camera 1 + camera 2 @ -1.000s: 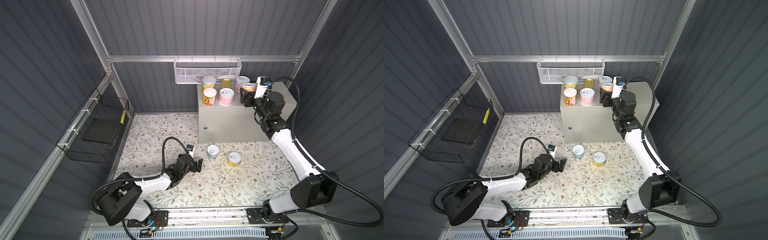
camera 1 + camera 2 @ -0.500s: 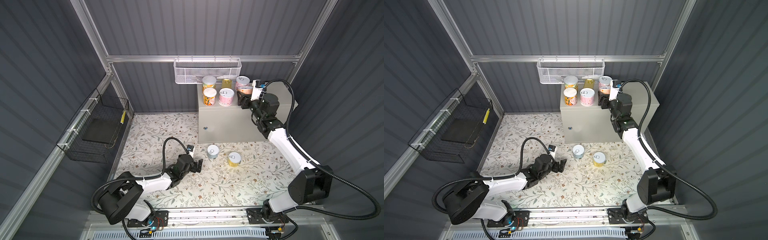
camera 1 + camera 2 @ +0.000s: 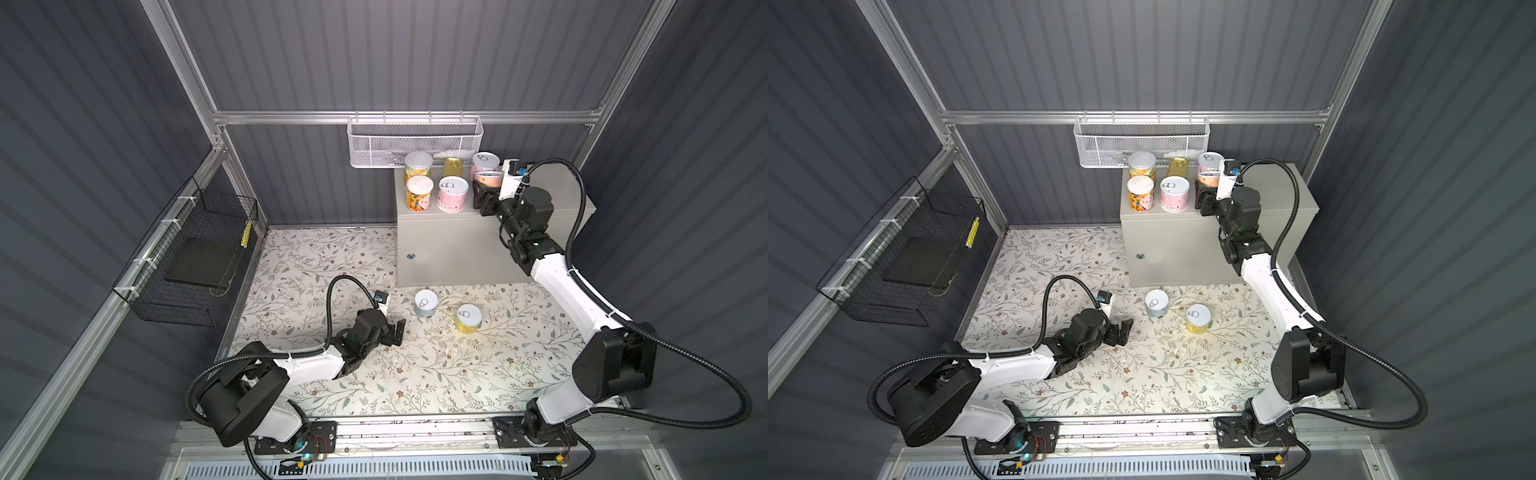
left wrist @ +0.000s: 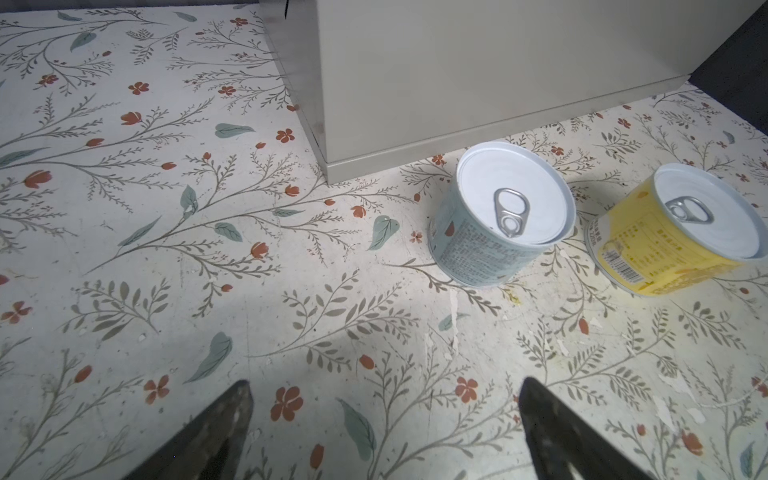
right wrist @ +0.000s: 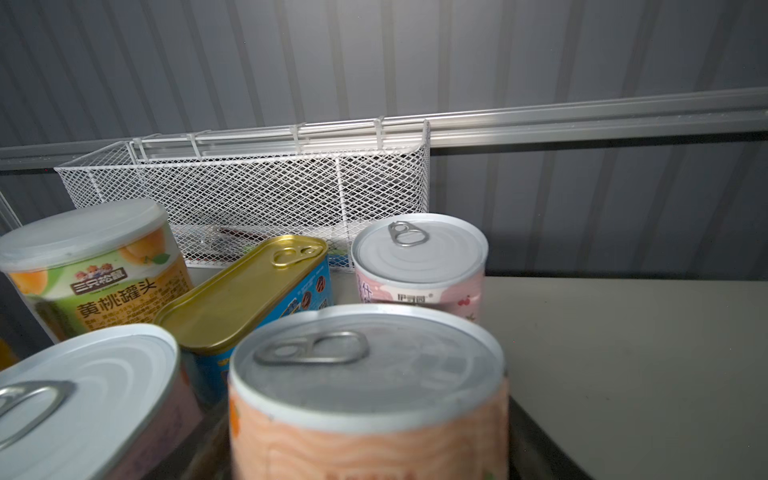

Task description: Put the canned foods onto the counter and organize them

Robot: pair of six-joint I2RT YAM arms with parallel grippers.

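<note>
Held can: a salmon-orange can (image 5: 370, 395) sits between the jaws of the right gripper (image 3: 485, 194), upper right of centre in both top views; the jaws are closed partway onto its sides, low down, leaving the lid free.
Its slot: the right end of the front row, just beside the front pink can (image 3: 452, 195) and ahead of the rear pink can (image 3: 485, 162); this looks meant to complete a second row of three; whether its base already rests on the top I cannot tell.
Counter: the counter (image 3: 449, 245) also carries the rear orange-label can (image 3: 418, 166), the front orange-label can (image 3: 419, 194) and the gold tin (image 3: 453, 166), packed at its left end so the right half is bare.
Cans left: the blue-grey can (image 3: 426, 303) and the yellow can (image 3: 469, 318) stand upright, near each other, at the foot of the counter, at the middle of the frame.
Left gripper: the left gripper (image 4: 384, 386) lies low, spread wide and empty, aimed towards the blue-grey can, probably ready to take it.
Surface: a floral mat (image 3: 415, 374), scuffed in places.
Room: dark ribbed walls (image 3: 415, 54); a white mesh basket (image 3: 415, 141) at top centre; a black wire basket (image 3: 195, 257) at left.
</note>
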